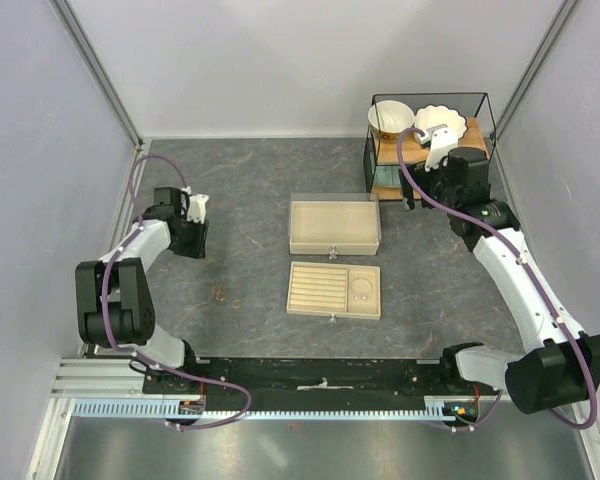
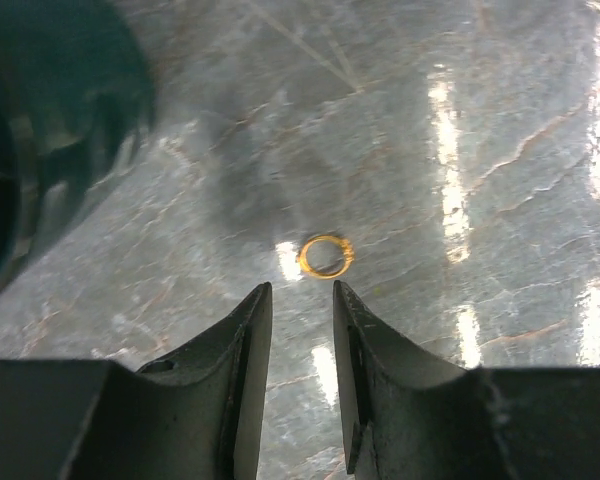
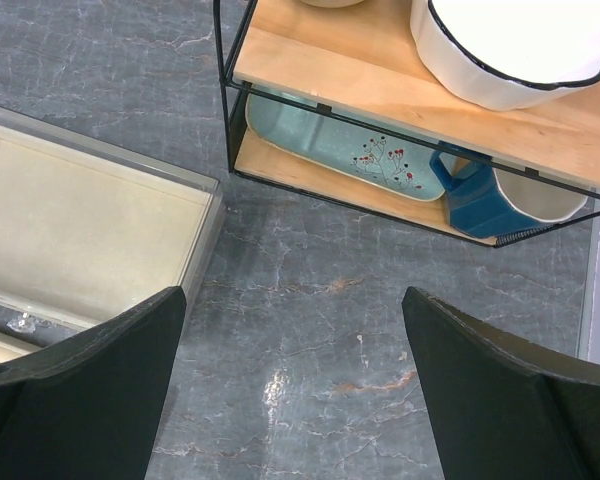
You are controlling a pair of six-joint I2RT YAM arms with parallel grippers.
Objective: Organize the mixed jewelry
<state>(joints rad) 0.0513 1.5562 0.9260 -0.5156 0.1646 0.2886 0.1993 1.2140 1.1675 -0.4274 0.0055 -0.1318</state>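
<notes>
Two grippers hover over the table, and neither holds anything. The left gripper has its jaws a narrow gap apart. A gold ring lies flat on the table just beyond the fingertips, untouched. The right gripper is spread wide near a wire rack of dishes, with a clear-walled box to its left. From above, a slotted tray sits mid-table on the near side of that box. Brownish specks lie left of the tray, too small to identify.
</notes>
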